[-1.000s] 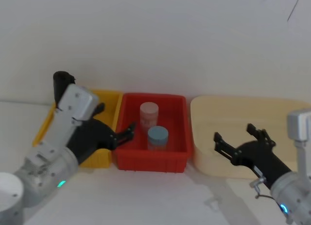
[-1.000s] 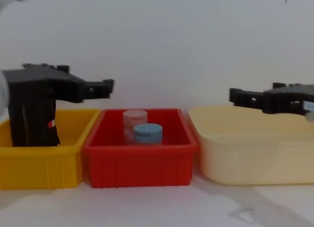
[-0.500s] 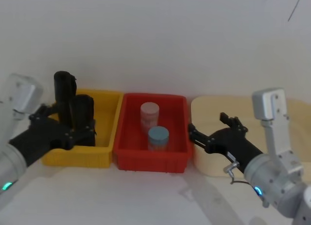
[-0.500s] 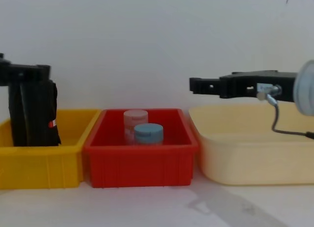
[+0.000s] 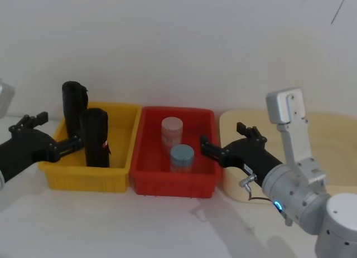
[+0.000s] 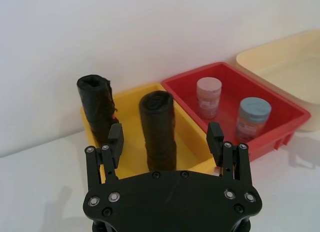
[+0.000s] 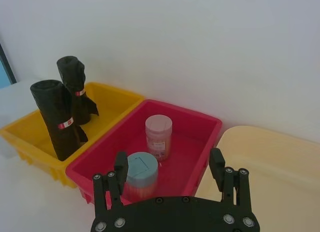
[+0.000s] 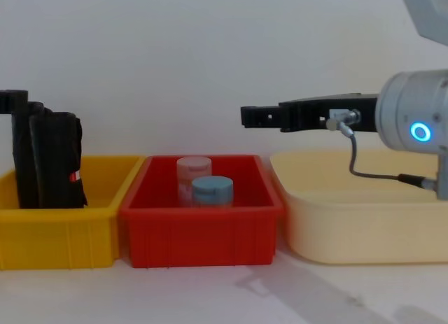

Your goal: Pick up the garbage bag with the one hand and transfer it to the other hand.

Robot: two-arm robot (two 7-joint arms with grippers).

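Note:
Two black rolls stand upright in the yellow bin [image 5: 120,170]. The garbage bag [image 5: 95,136] [image 6: 158,132] [image 7: 56,118] [image 8: 61,156] is the nearer roll, with a red-and-white label low on its side. The second roll [image 5: 72,108] [image 6: 96,105] [image 7: 74,84] stands behind it, against the wall. My left gripper [image 5: 61,131] [image 6: 165,137] is open, level with the bag and just short of it, touching nothing. My right gripper [image 5: 222,134] [image 7: 168,161] [image 8: 248,116] is open and empty above the right edge of the red bin [image 5: 146,185].
The red bin [image 8: 203,222] holds a pink jar [image 5: 171,130] and a blue-lidded jar [image 5: 181,156]. A cream tray [image 5: 231,185] [image 8: 364,233] sits to its right. A white wall stands close behind all three containers.
My left gripper has drawn back leftward from over the bins to the yellow bin's left side. The right gripper has moved left from above the cream tray towards the red bin.

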